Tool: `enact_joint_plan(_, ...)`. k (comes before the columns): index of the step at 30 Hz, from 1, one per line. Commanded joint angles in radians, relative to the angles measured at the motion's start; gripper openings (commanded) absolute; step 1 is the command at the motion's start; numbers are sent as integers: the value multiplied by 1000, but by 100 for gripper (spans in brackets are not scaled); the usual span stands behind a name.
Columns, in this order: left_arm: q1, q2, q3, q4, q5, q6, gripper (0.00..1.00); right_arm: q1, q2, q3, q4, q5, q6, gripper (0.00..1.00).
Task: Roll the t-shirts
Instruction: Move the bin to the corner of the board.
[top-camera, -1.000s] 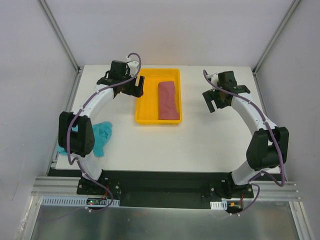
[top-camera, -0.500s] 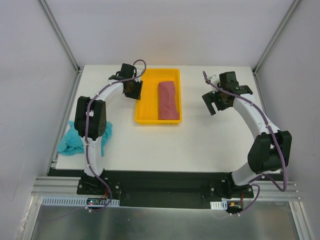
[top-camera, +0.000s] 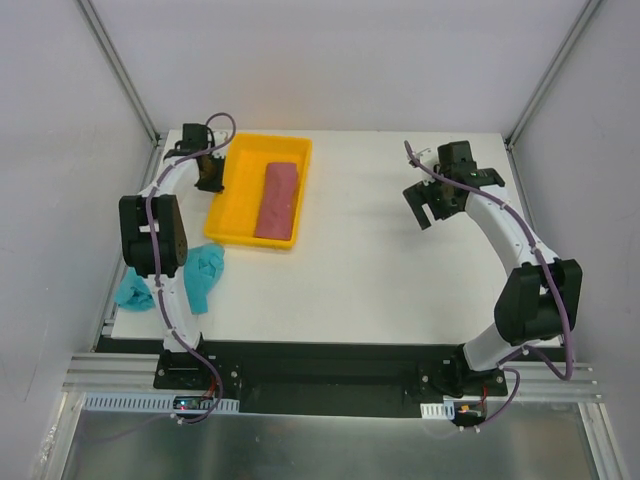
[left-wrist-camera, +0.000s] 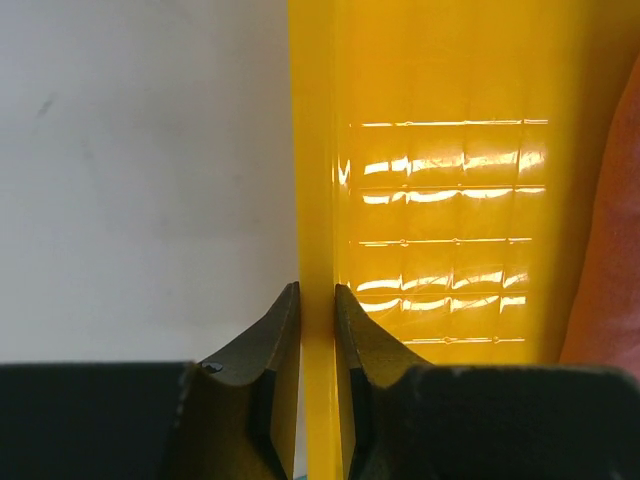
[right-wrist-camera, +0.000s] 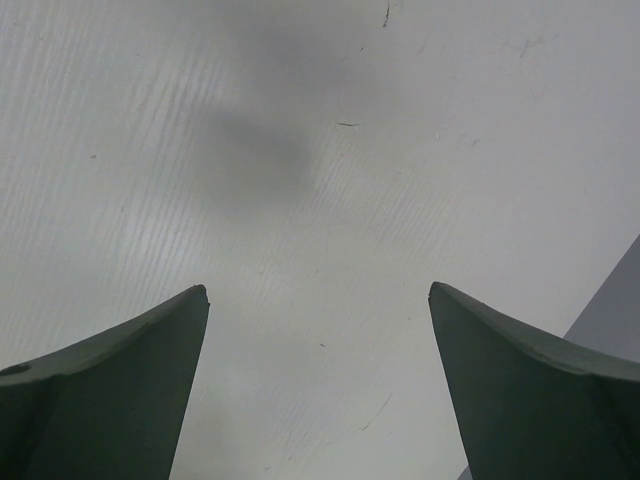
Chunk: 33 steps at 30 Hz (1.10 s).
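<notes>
A rolled rose-red t-shirt (top-camera: 276, 200) lies lengthwise in the yellow tray (top-camera: 232, 205), and its edge shows at the right of the left wrist view (left-wrist-camera: 610, 250). A crumpled turquoise t-shirt (top-camera: 205, 275) lies at the table's left edge, partly hidden behind the left arm. My left gripper (top-camera: 208, 172) is shut on the tray's left rim (left-wrist-camera: 318, 250), one finger outside and one inside the wall. My right gripper (top-camera: 432, 205) hovers open over bare table at the right, nothing between its fingers (right-wrist-camera: 120, 370).
The tray sits skewed at the back left of the white table (top-camera: 400, 270). Grey enclosure walls and metal posts stand close round the table. The left arm's elbow (top-camera: 150, 235) hangs over the turquoise cloth.
The left gripper closed on the tray's rim and dragged the tray with the red t-shirt leftward, turning it askew. The right arm stayed still.
</notes>
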Motion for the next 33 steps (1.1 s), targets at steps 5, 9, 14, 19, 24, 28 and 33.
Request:
enact_joint_plan(5,157,-22,38,8,-147,164,0,35,37,78,-25,-13,-11,96)
enact_joint_plan(9,223,20,110,17,-172,238,0,43,46,86,-32,-16,-14,96)
enact_joint_plan(14,300,86,213,55,-196,292,0,58,57,84,-40,-16,-19,96)
enact_joint_plan(19,343,156,267,101,-235,310,0,75,62,88,-45,11,-34,96)
enact_joint_plan(24,361,212,314,156,-259,352,0,96,60,100,-68,44,-60,96)
enact_joint_plan(28,375,225,328,182,-268,367,0,101,59,111,-75,48,-68,96)
enact_joint_plan(33,375,209,371,193,-229,366,6,110,73,109,-75,39,-65,96)
